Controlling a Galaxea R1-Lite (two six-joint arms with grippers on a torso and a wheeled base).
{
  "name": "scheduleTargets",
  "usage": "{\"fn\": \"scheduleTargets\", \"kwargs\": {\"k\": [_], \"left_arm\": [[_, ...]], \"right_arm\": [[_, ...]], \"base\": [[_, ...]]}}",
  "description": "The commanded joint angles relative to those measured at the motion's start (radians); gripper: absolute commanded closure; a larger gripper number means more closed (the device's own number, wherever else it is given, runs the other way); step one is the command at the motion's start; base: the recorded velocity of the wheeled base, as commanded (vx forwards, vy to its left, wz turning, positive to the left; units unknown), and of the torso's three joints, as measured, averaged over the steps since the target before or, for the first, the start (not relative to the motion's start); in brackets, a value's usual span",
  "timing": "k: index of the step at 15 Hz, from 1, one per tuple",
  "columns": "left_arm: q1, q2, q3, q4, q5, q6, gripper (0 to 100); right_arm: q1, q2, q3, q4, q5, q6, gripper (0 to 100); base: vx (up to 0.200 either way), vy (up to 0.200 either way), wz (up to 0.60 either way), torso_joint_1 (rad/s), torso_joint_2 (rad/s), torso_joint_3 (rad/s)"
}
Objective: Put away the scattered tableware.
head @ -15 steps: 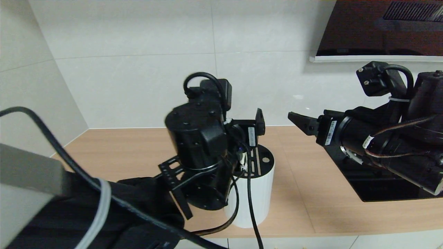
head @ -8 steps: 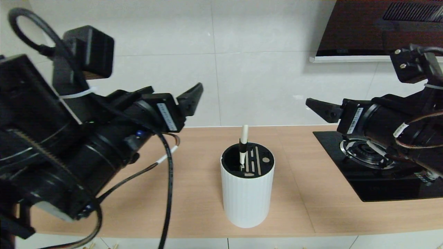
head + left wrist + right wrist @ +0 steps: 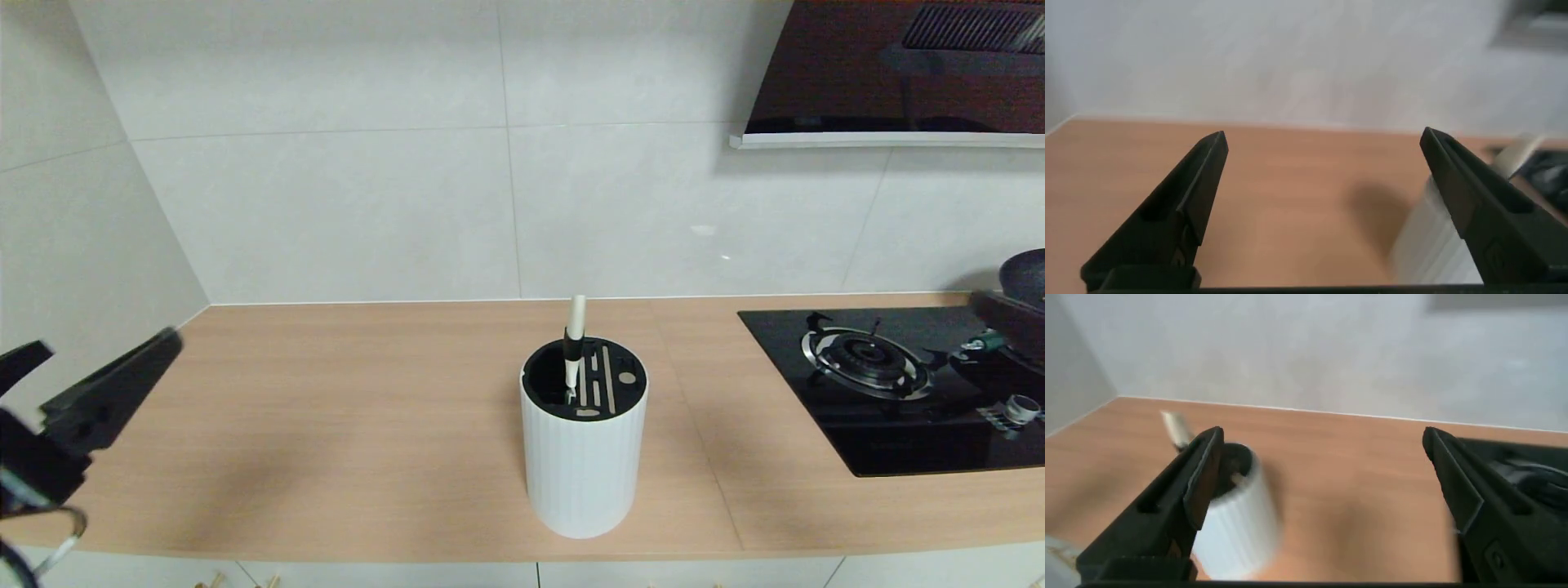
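At countertop centre, near front edge: one white ribbed cylindrical holder with black slotted lid. One utensil, cream handle with black band, kind unclear, upright in holder's left opening, handle above rim. Under it, light wooden countertop. At right: one black glass gas hob, one burner ring seen. Two grippers: left gripper at left, well apart from holder, jaws spread wide, nothing between; right gripper likewise wide, empty.

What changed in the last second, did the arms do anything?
The left gripper lifted off the white holder and swung away to the left, open, leaving the utensil standing in it. The right gripper, also open, drew back to the right. The holder kept its place on the counter.
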Motion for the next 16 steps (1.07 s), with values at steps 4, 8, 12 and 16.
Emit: {"fn": "scheduleTargets", "kwargs": {"k": [4, 8, 12, 16], "left_arm": [[0.249, -0.643, 0.029, 0.498, -0.094, 0.009, 0], [0.35, -0.734, 0.023, 0.581, -0.088, 0.032, 0], [0.487, -0.808, 0.051, 0.59, -0.141, 0.058, 0], [0.501, -0.831, 0.259, 0.542, -0.2, 0.087, 0]], "right_arm": [[-0.286, -0.725, -0.017, 0.529, 0.018, -0.043, 0], [-0.401, -0.767, -0.009, 0.573, 0.02, -0.04, 0], [-0.507, -0.866, 0.101, 0.578, 0.093, -0.075, 0], [-0.507, -0.866, 0.314, 0.547, 0.07, -0.058, 0]], "base": [[0.0, 0.0, 0.0, 0.0, 0.0, 0.0], [0.0, 0.0, 0.0, 0.0, 0.0, 0.0], [0.0, 0.0, 0.0, 0.0, 0.0, 0.0], [0.0, 0.0, 0.0, 0.0, 0.0, 0.0]]}}
